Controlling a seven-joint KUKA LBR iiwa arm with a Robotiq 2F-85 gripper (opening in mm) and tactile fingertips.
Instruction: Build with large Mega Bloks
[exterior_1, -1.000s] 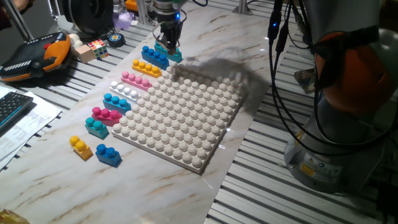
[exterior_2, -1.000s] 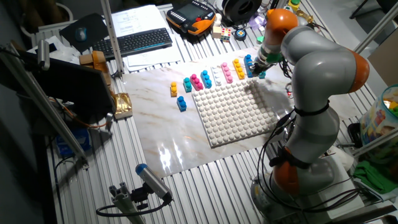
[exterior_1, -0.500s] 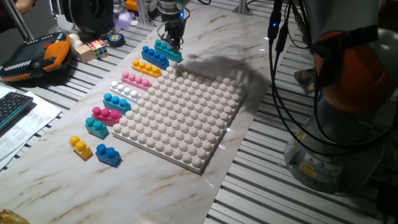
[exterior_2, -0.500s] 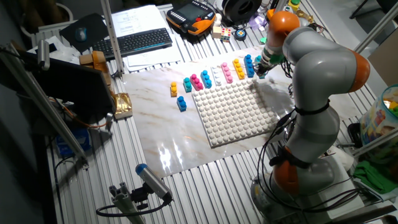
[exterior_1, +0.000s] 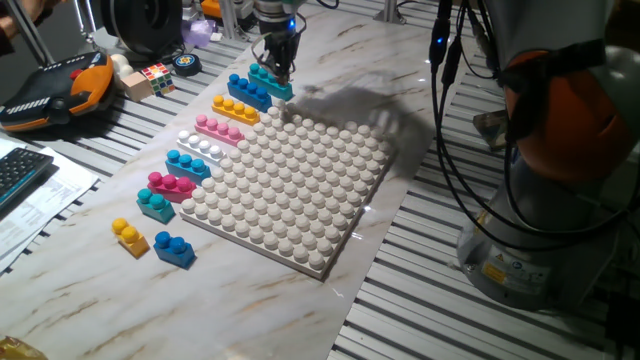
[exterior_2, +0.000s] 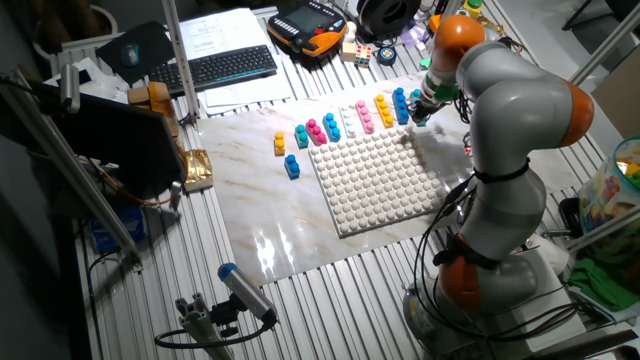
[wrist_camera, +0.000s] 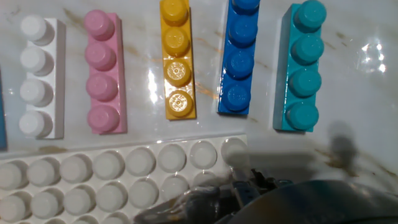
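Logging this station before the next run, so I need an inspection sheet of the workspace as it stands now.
Surface: marble-look table top, white studded baseplate lying on it.
Job's things: bricks in a row beside the baseplate: teal four-stud brick, blue four-stud brick, yellow brick, pink brick, white brick; small yellow brick and small blue brick apart.
Clutter: puzzle cube, keyboard, teach pendant.
Grippers: gripper above the teal brick; jaws unclear.
Cables: black cables hang by the arm.
Surroundings: slatted metal bench.
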